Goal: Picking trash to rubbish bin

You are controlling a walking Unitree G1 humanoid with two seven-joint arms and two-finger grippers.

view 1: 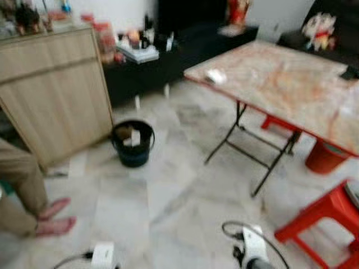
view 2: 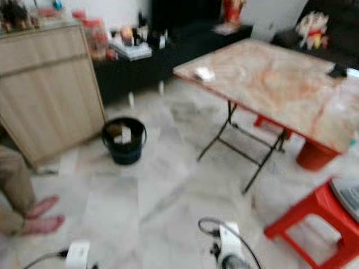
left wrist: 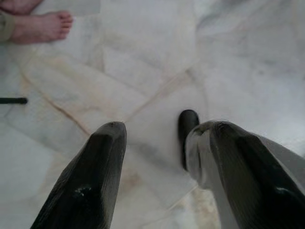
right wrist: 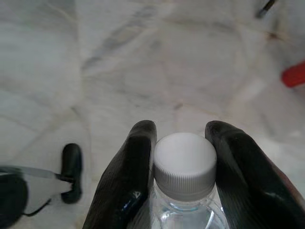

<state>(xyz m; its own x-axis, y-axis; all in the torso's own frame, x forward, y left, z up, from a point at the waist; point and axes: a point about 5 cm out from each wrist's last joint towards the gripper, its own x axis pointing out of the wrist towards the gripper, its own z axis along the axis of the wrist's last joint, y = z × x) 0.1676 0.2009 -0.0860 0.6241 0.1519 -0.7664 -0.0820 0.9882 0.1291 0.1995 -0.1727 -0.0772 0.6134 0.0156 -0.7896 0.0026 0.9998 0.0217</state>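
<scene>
My right gripper (right wrist: 182,130) is shut on a clear plastic bottle (right wrist: 185,164) with a white ribbed cap, which it holds by the neck above the marble floor. My left gripper (left wrist: 159,131) is open with nothing between its fingers, and hangs over bare floor. The rubbish bin (view 1: 133,143) is a black bucket on the floor ahead and to the left, beside a wooden cabinet, with a white scrap inside it. A crumpled white piece (view 1: 216,76) lies on the folding table (view 1: 291,89) near its left corner. Both white wrists show at the bottom of the eye views.
A person's bare feet (view 1: 54,217) stand at the left, close to the bin. The wooden cabinet (view 1: 53,92) stands behind the bin. Red stools (view 1: 325,216) and a red bucket (view 1: 324,158) sit right of the table's black legs. Marble floor lies between me and the bin.
</scene>
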